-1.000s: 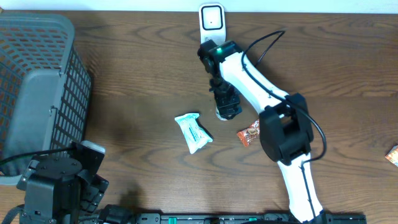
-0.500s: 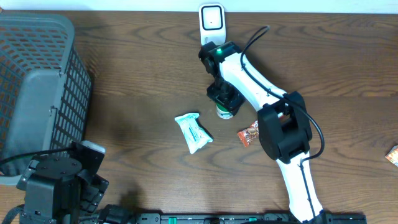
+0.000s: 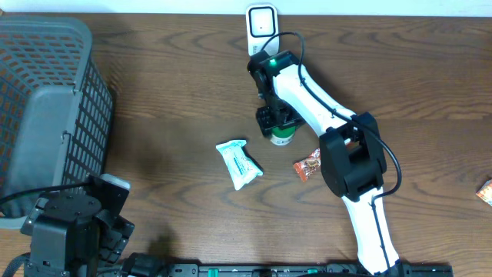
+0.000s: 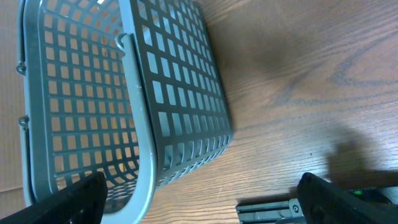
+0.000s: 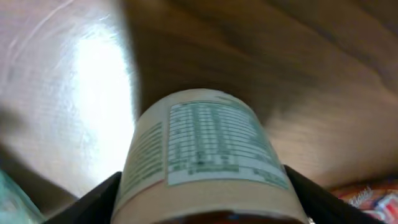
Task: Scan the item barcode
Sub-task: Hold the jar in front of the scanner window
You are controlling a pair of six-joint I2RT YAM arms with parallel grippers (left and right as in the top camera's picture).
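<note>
Bottle (image 5: 205,155) may slip
Right gripper (image 5: 202,194) straddles it; we can't confirm a pinch, and a loose hold drops it below.

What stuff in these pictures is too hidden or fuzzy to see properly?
- Jar: in the right wrist view its label print is blurred, no barcode can be read, and the picture's bottom edge cuts it off.
- Right gripper: in the overhead view its own body covers the jaws, so a grip on the jar is unclear.
- Edge packet: in the overhead view the right edge cuts it off.
</note>
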